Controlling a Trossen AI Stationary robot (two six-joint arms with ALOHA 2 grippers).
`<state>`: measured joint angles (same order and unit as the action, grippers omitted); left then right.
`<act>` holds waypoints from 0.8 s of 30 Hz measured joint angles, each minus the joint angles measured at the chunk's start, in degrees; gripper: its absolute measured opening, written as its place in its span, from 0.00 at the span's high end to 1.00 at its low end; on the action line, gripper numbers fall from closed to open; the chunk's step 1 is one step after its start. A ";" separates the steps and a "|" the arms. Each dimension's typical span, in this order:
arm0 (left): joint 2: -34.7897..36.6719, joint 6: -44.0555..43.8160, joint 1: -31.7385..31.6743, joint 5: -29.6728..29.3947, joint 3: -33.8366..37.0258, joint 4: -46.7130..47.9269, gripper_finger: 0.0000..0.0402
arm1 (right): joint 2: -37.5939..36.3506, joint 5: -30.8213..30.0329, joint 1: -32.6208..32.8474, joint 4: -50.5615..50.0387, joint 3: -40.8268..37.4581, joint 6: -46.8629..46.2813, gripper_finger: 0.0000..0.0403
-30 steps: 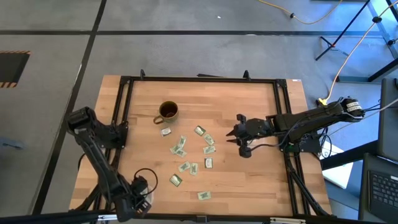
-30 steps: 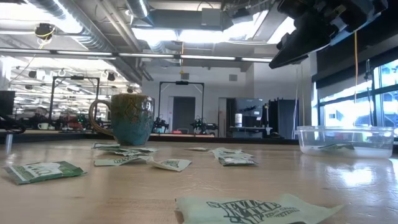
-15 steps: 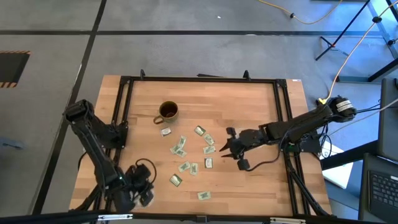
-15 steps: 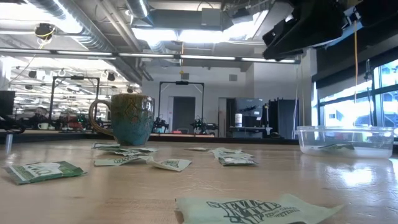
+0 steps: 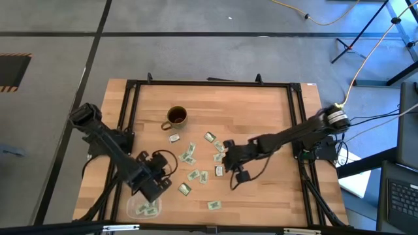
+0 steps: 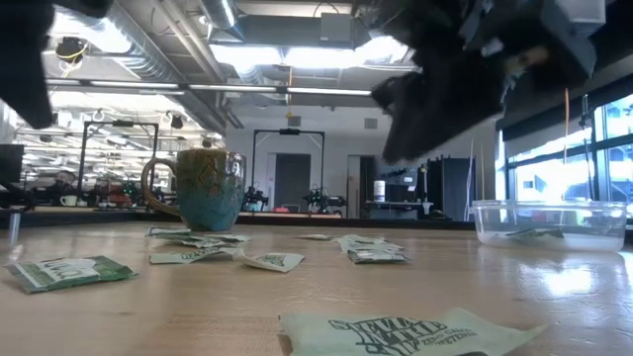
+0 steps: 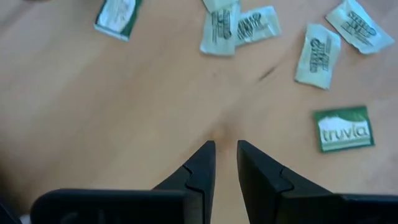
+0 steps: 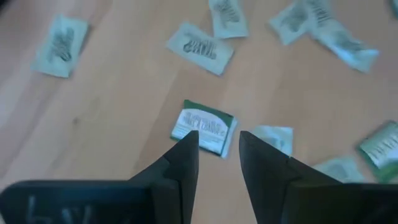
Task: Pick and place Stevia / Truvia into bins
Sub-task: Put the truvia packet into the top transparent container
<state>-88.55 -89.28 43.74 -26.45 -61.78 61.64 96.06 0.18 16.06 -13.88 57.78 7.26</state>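
Several green-and-white Stevia / Truvia sachets (image 5: 188,155) lie flat on the wooden table between the brown mug (image 5: 176,117) and the near edge. One clear bin (image 5: 145,207) sits at the near left corner with sachets in it. The other bin (image 6: 549,222) shows in the low view, also holding a sachet. My right gripper (image 5: 225,149) is open, well above the cluster, its tips (image 8: 219,143) short of and above a green-edged sachet (image 8: 204,126) without touching it. My left gripper (image 5: 163,179) hovers just beyond the near-left bin, open by a narrow gap (image 7: 226,146), holding nothing.
A dark-green Truvia sachet (image 7: 343,129) lies beside my left fingers, with paler ones (image 7: 317,53) farther off. The mug (image 6: 203,188) stands upright behind the cluster. A black frame (image 5: 209,83) borders the table. A large sachet (image 6: 415,331) lies near the near edge.
My right gripper has swept from the table's right side toward the left and come down over the sachet cluster. My left gripper has moved from above the near-left bin away from the near edge toward the sachets, uncovering the bin.
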 joint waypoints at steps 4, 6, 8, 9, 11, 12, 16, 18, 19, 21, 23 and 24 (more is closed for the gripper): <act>-0.02 2.74 -1.80 -1.08 0.66 0.02 0.85 | 5.54 0.02 1.23 0.04 2.63 2.10 0.70; -0.02 3.71 -2.37 -0.84 1.07 -0.03 0.85 | 7.57 0.00 1.86 0.01 3.63 2.32 0.70; -0.04 4.11 -2.68 -0.52 1.56 -0.08 0.85 | 9.40 -0.03 2.33 0.27 4.59 2.30 0.71; -0.04 4.12 -2.66 -0.53 1.72 -0.02 0.85 | 10.19 -0.09 2.53 0.40 4.90 2.30 0.70; -0.04 4.12 -2.66 -0.79 1.98 -0.17 0.85 | 11.59 -0.38 2.64 0.09 5.44 2.30 0.71; -0.04 4.12 -2.66 -0.81 2.10 -0.07 0.85 | 12.27 -0.43 2.64 0.20 5.78 2.27 0.70; -0.04 4.09 -2.66 -0.84 2.12 -0.14 0.85 | 14.11 -0.57 2.64 0.36 6.49 2.10 0.71; -0.04 4.07 -2.66 -0.85 2.12 -0.16 0.85 | 14.75 -1.39 2.64 0.29 6.55 2.10 0.71; -0.04 4.07 -2.66 -0.84 2.12 -0.17 0.85 | 15.01 -1.86 2.64 0.16 6.55 2.13 0.72; -0.04 4.05 -2.64 -0.86 2.12 -0.19 0.85 | 15.20 -2.36 2.64 -0.66 6.66 2.30 0.74; -0.04 4.07 -2.62 -0.86 2.12 -0.21 0.85 | 15.29 -2.63 2.64 -1.21 6.68 2.26 0.76; -0.04 4.07 -2.62 -0.86 2.12 -0.21 0.85 | 15.29 -2.62 2.64 -1.56 6.68 2.26 0.78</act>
<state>-88.60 -85.21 41.12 -27.31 -59.66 61.43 111.35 -2.44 18.70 -15.44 64.47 9.52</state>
